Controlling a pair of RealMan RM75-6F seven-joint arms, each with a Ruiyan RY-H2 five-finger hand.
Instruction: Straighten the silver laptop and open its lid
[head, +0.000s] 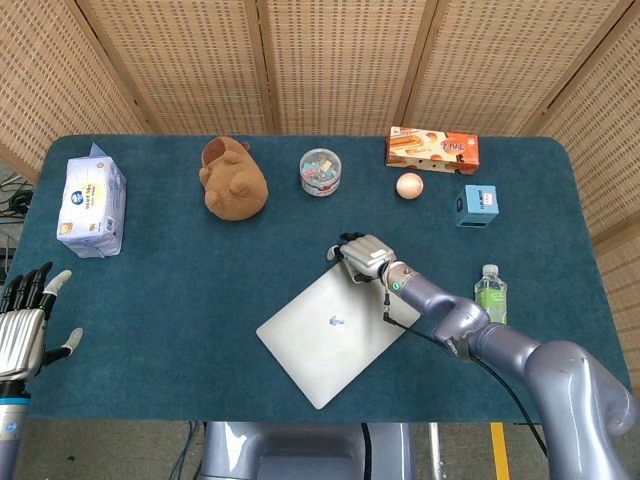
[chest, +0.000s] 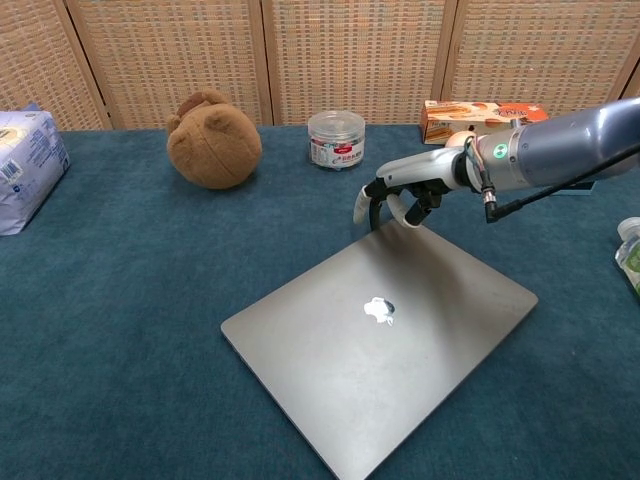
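Now the silver laptop (chest: 378, 362) is seen lid-down and skewed at frame centre, its far corner touched by the curled fingers of the right hand (chest: 400, 196); the left hand (head: 25, 325) is spread at lower left.

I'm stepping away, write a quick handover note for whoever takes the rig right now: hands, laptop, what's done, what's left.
Right hand: fingers curled down at the far corner of the silver laptop; it holds nothing.
Left hand: open, idle off the table's near left edge, holding nothing.
Laptop: flat on the table, lid shut, logo up, skewed diagonally to the table edge.
Done: straightening is only partial.
Left: square the laptop to the table edge, then lift the lid open.
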